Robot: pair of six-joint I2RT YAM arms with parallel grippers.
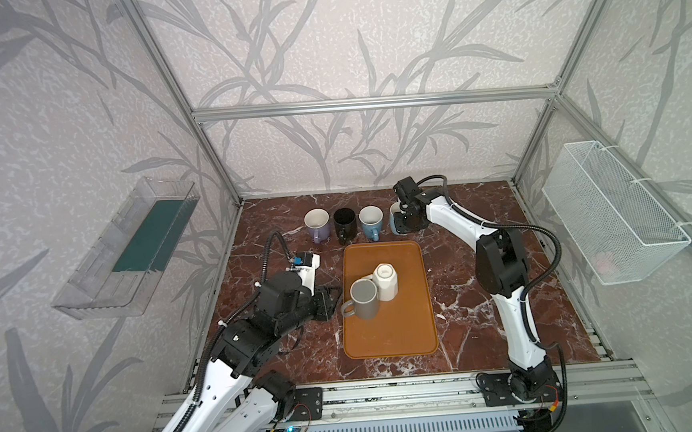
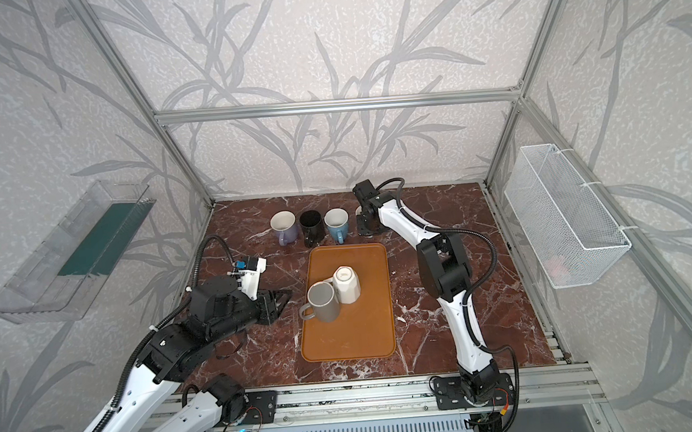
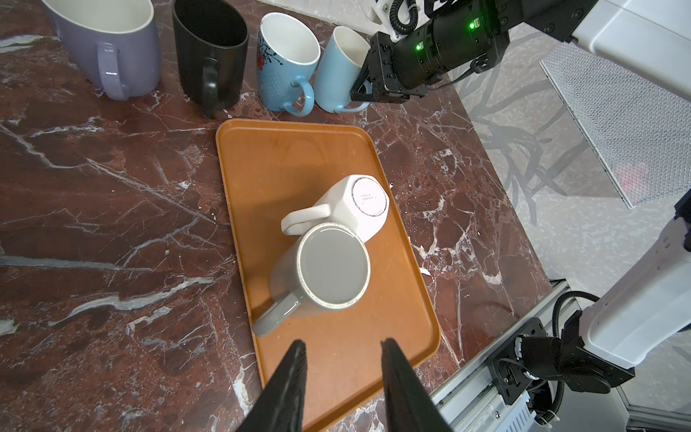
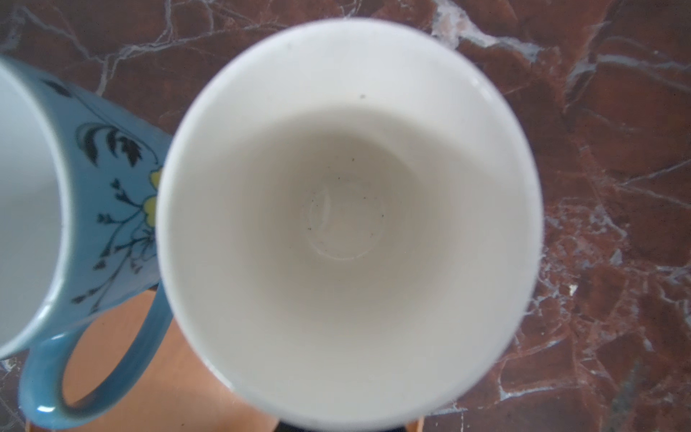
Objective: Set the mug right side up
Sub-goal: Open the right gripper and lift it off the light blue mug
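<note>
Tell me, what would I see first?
An orange tray in the middle of the table, with a grey mug and a white mug upside down on it, side by side. Behind it stands a row of upright mugs; the right gripper is opening at the light blue mug's handle.

My right pincer [image 3: 362, 93] and its wrist cover most of the pale blue mug [image 1: 393, 217] in both top views — only a sliver shows. From my right wrist its rim is blurred, and its handle and outer wall lie hidden under it. The flowered mug [image 4: 93, 209] runs off that picture's edge. My left fingers [image 3: 288, 389] are cut off at their frame's edge, as is the purple mug [image 3: 108, 41]. Something pinkish [image 1: 602, 265] in the wire basket [image 1: 611, 215] — too small to tell.
</note>
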